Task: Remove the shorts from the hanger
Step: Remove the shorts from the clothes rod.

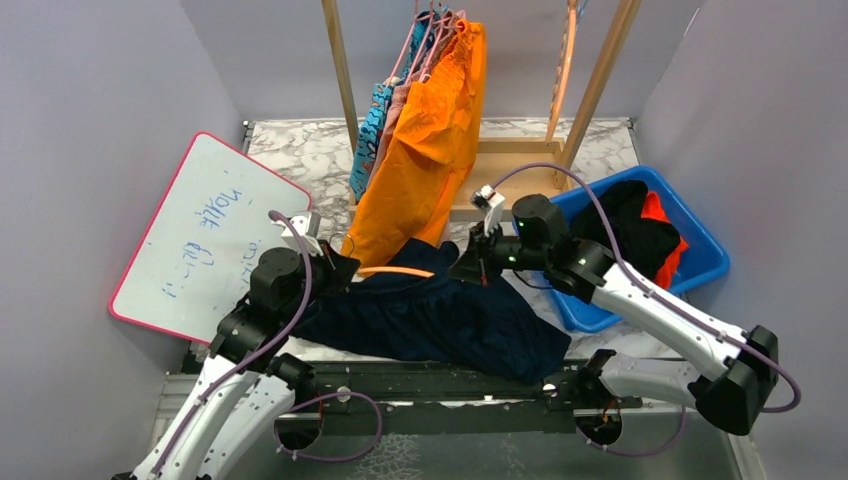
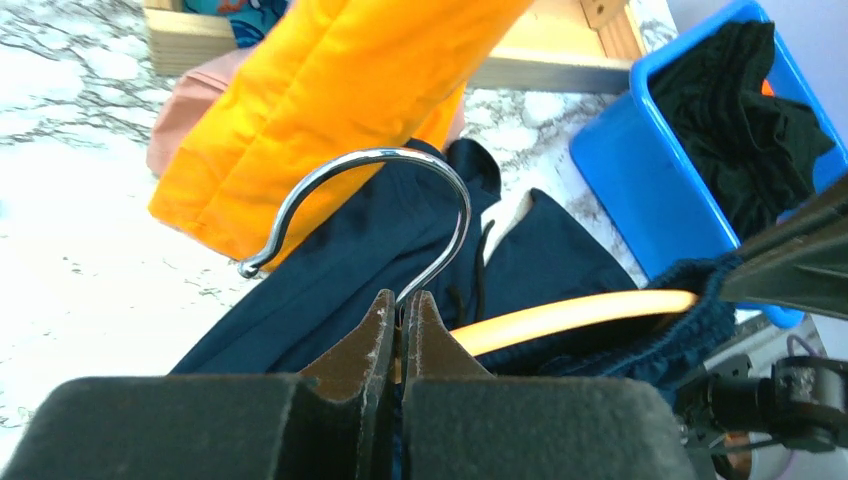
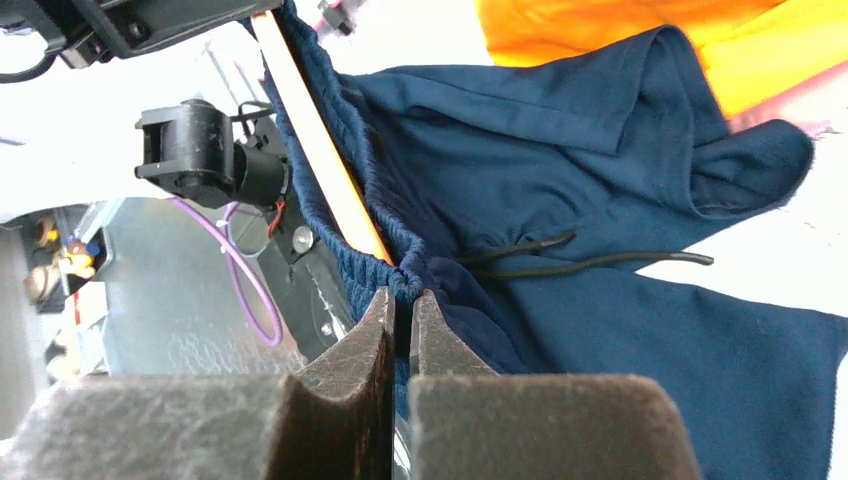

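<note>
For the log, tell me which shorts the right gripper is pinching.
The dark navy shorts on the table, right gripper shut on their waistband. The orange shorts hang on the rack with others; black garments lie in the blue bin.

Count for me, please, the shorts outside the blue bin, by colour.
Orange shorts: 1
Pink shorts: 1
Blue print shorts: 1
Navy shorts: 1
Total: 4
</note>
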